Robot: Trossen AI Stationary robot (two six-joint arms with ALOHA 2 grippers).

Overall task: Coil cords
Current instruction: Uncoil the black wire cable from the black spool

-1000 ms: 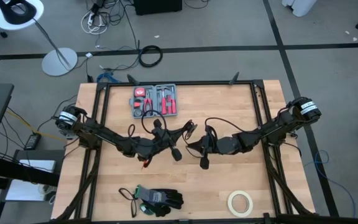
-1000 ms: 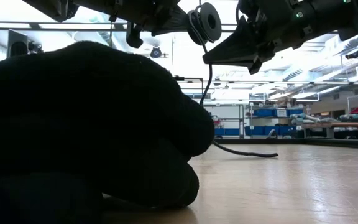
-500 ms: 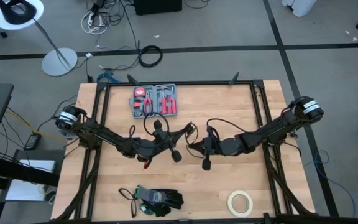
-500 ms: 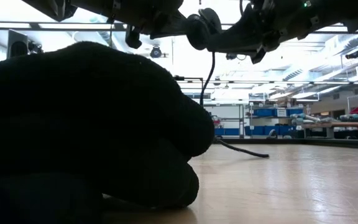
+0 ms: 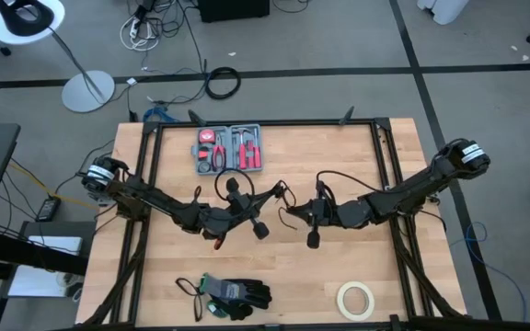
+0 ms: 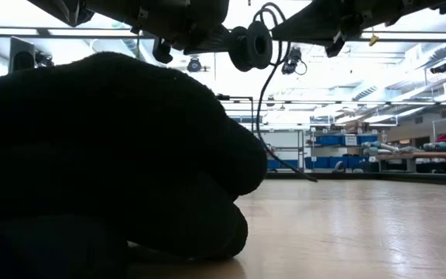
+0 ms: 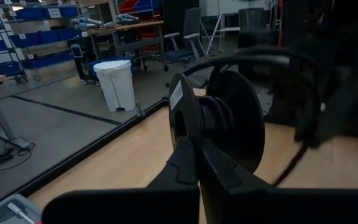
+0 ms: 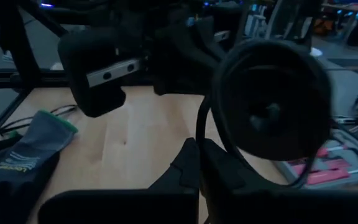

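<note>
Left gripper (image 7: 199, 163): clenched, jaws pinched on the rim of a small black spool (image 7: 219, 121) held well above the bench (image 5: 394, 285), near its middle. Cord (image 6: 266, 77): thin, black, partly wound on the spool's hub; a loop stands over the spool and the loose tail hangs down from it, trailing to the bench surface on the far side in the low view. Right gripper (image 8: 199, 163): clenched, with the cord pinched between its fingertips, facing the spool's flat side from just beside it; in the high view it (image 5: 315, 216) sits near the left gripper (image 5: 251, 221), with a strand of cord spanning the gap. Key relation: the spool's axis points roughly from one gripper toward the other, so the unwound tail drops between the two arms; the right gripper appears the nearer to it and the likelier one to guide the next wrap. Surroundings, outward: tool case (image 5: 229, 148) beyond both grippers, gloves (image 5: 234, 294) and tape roll (image 5: 356, 299) on the near side, all well apart. Bare bench below the spool leaves open room.
</note>
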